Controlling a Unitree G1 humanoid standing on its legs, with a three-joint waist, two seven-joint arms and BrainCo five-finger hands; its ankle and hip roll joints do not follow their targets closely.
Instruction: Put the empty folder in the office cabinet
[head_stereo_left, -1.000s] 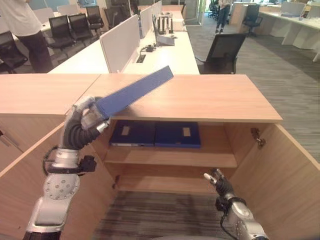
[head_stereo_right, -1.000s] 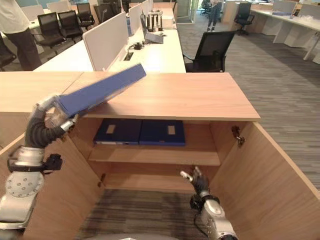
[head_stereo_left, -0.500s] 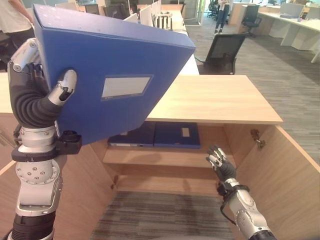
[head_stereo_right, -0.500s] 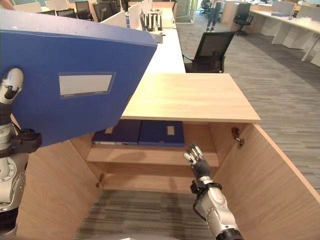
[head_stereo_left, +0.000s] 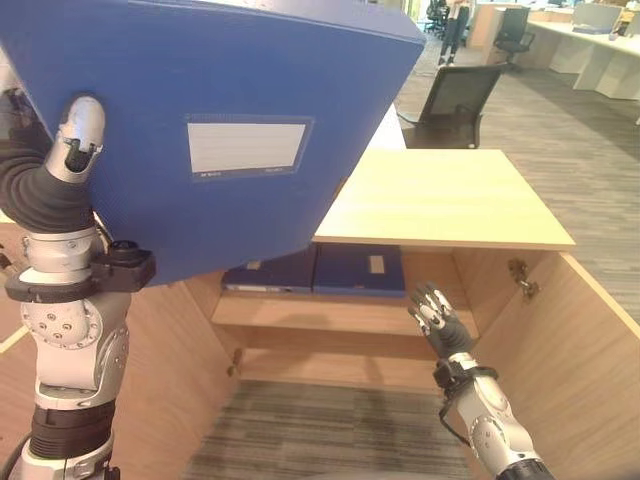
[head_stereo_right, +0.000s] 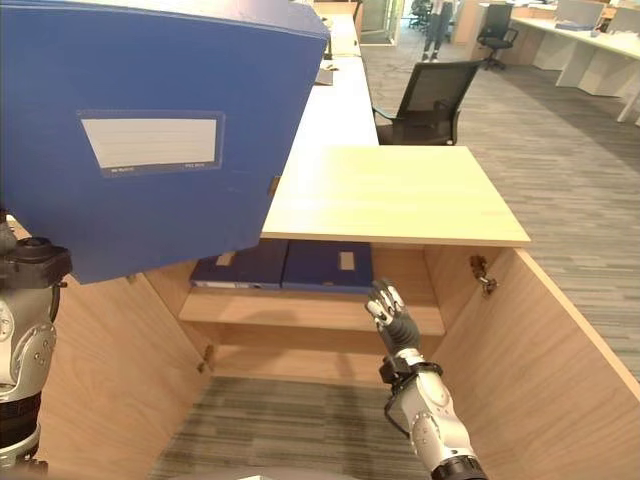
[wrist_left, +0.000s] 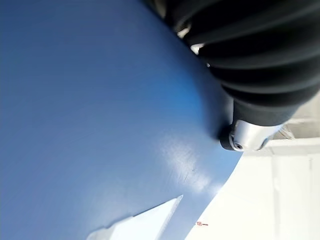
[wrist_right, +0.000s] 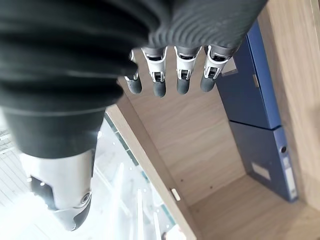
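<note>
Up at ten o'clock in the head views, the blue folder (head_stereo_left: 220, 130) was held high, its labelled cover toward the camera, clear of the cabinet top (head_stereo_left: 450, 200). A second earlier it had been held tilted above that top with only its edge showing — since then it had been lifted higher, swung round broadside and brought nearer still over the last half second. The left robot hand (head_stereo_left: 60, 170) was clamped on it at nine o'clock, thumb pressed on the blue face, as the left wrist view also showed (wrist_left: 245, 137).

Below, at six o'clock, the office cabinet (head_stereo_right: 560, 340) stood with its doors open; two more blue folders (head_stereo_left: 315, 270) lay flat on the upper shelf (head_stereo_left: 340, 315). The right robot hand (head_stereo_right: 393, 320), at five o'clock, had risen from low by the bottom shelf to just before the upper one, fingers (wrist_right: 167, 75) straight and apart, holding nothing.

My reading: the pick-up was done, and the folder still had to come down and go into the cabinet — placing had not begun.
</note>
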